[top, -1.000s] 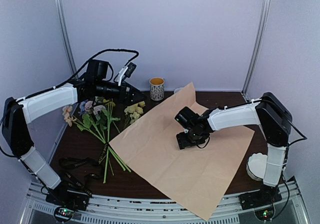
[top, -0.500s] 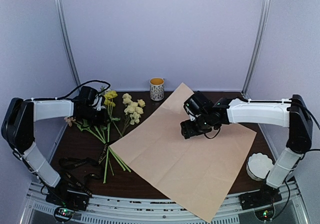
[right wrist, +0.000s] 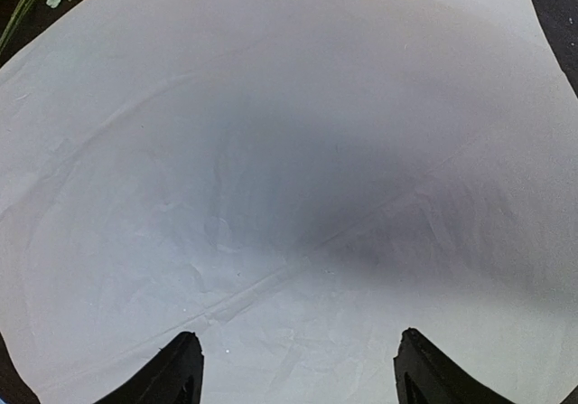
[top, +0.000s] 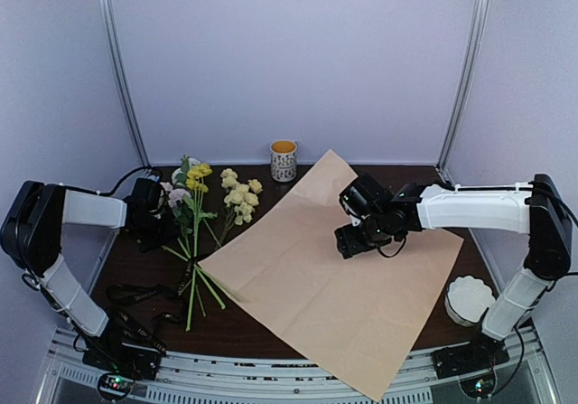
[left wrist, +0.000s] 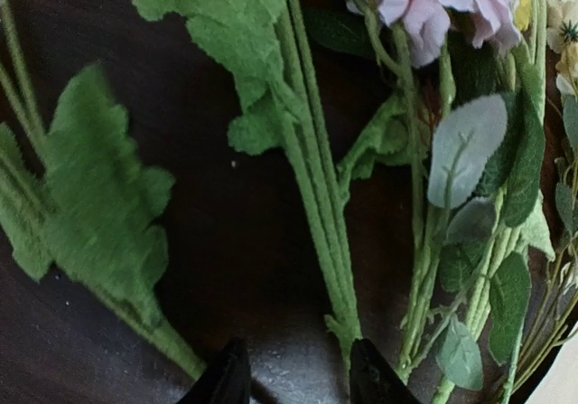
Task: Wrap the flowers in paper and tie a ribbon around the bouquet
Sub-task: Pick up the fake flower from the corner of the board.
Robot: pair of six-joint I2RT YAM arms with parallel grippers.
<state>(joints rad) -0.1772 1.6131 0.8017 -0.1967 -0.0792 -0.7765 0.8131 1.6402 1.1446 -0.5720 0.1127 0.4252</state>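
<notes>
Tabletop point(top: 135, 261) of dark brown wood grain, walled in by pale panels at 9, 12 and 3 o'clock. The paper point(top: 343, 286) lies flat, peach-pink face up, turned like a diamond: one corner at 12 o'clock close to a patterned mug point(top: 284, 160), the 6 o'clock corner hanging past the near table edge. It is thin and matte with faint fold creases. The flowers point(top: 203, 205) lie at the paper's 9 o'clock, heads toward the back wall; their stems run to 6 o'clock and cross its left corner. Fuzzy green stems, felt-like lobed leaves, one pink fabric bloom close in the left wrist view. Left gripper point(left wrist: 298, 381) sits low over those stems, fingertips point(left wrist: 375, 381) part-way apart with bare wood between them; one stem ends at the inner edge of a fingertip, pinched or not I cannot tell. Right gripper point(right wrist: 296, 372) hovers over mid-sheet, jaws spread wide, nothing between. The ribbon point(top: 149, 297), black and floppy, lies heaped at 8 o'clock; its lettering is too small to read. A white scalloped stack point(top: 465, 300) sits at 4 o'clock, with bare wood showing past the paper at 2 o'clock.
</notes>
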